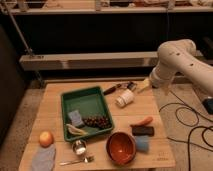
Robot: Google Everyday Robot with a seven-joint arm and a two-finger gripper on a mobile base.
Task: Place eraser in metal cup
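1. Overall dim, warm cast. Light falls from above onto the wooden table (50,115); everything from 10 to 2 o'clock behind it drops to near black.
2. White arm (175,55) at 2 o'clock is the brightest patch, close to blown out. Rail (85,60) at 12 catches a pale sheen.
3. Gripper (129,86) sits well right of centre toward 3 o'clock, dark and murky.
4. Metal cup (79,147) at 7 o'clock glints; bowl (120,148) at 6 shows a soft highlight.
5. Shadows short and soft. Whole frame soft and grainy.
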